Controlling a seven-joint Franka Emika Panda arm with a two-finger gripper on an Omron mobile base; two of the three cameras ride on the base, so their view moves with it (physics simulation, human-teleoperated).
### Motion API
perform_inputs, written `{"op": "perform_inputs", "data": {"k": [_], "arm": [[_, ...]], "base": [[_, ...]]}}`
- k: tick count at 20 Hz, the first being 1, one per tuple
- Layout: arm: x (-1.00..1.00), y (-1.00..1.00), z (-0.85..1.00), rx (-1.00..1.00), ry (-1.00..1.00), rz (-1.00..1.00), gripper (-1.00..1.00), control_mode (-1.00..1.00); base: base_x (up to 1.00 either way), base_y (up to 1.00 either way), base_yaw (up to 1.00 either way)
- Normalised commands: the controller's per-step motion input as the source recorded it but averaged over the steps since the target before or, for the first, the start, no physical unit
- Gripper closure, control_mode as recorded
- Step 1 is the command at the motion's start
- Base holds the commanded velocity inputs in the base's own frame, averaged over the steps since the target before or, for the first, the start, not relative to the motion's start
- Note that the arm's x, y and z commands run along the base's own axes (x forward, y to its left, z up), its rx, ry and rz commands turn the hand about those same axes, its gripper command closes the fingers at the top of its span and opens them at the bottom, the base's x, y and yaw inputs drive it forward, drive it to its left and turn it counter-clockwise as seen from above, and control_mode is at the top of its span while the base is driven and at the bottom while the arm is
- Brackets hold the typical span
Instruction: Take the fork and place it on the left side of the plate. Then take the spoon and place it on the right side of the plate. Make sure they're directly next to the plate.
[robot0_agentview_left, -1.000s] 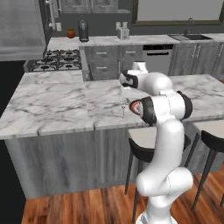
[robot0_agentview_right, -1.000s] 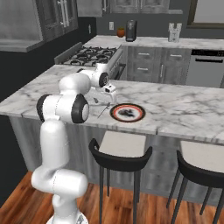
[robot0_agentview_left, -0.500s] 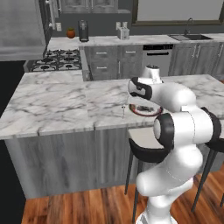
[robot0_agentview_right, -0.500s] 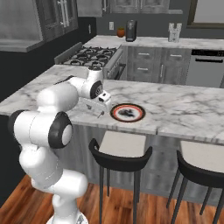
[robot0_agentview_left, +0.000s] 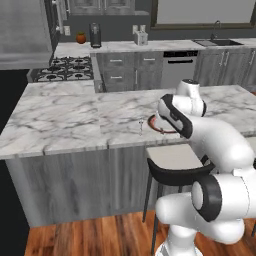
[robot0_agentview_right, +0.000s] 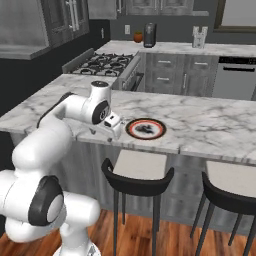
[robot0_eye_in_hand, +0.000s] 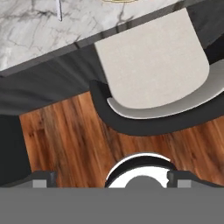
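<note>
Marble-topped island counter (robot0_agentview_left: 75, 117) in a grey kitchen, with wood flooring below and two dark-framed stools with pale seats (robot0_agentview_right: 140, 167) tucked along its near edge. Plate (robot0_agentview_right: 145, 128): round and flat, with a red-orange rim, a thin pale ring and a dark patterned centre, lying near the counter's front edge; in the left base view it (robot0_agentview_left: 156, 125) is largely covered by the white arm, so that only an arc of its rim shows. Beside the plate, in the left base view, lies a slim grey utensil (robot0_agentview_left: 141, 125), close to the rim but apart from it; its head is too small to read, so it cannot be told whether this is the fork or the spoon. The same thin shape appears at the top edge of the hand view (robot0_eye_in_hand: 60, 11), cut off by the frame. Gripper (robot0_agentview_right: 114, 128): seen in the right base view just beside the plate at the counter's edge, pointing downward, its jaws standing wide apart with nothing between them; the fingertips themselves are hard to make out there. The hand view looks down past the counter edge onto a stool seat (robot0_eye_in_hand: 151, 61) and the floor. Background: stove (robot0_agentview_left: 65, 67) and rear counter (robot0_agentview_left: 150, 46).
</note>
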Motion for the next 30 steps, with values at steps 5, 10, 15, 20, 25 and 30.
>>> {"op": "perform_inputs", "data": {"k": [5,10,15,20,25,30], "arm": [[-0.38,0.00,0.00,0.00,0.01,0.00,-1.00,-1.00],[0.00,0.00,0.00,0.00,0.00,0.00,-1.00,-1.00],[0.00,0.00,0.00,0.00,0.00,0.00,-1.00,-1.00],[0.00,0.00,0.00,0.00,0.00,0.00,-1.00,-1.00],[0.00,0.00,0.00,0.00,0.00,0.00,-1.00,1.00],[0.00,0.00,0.00,0.00,0.00,0.00,-1.00,1.00]], "base": [[0.00,0.00,0.00],[0.00,0.00,0.00],[0.00,0.00,0.00],[0.00,0.00,0.00],[0.00,0.00,0.00],[0.00,0.00,0.00]]}}
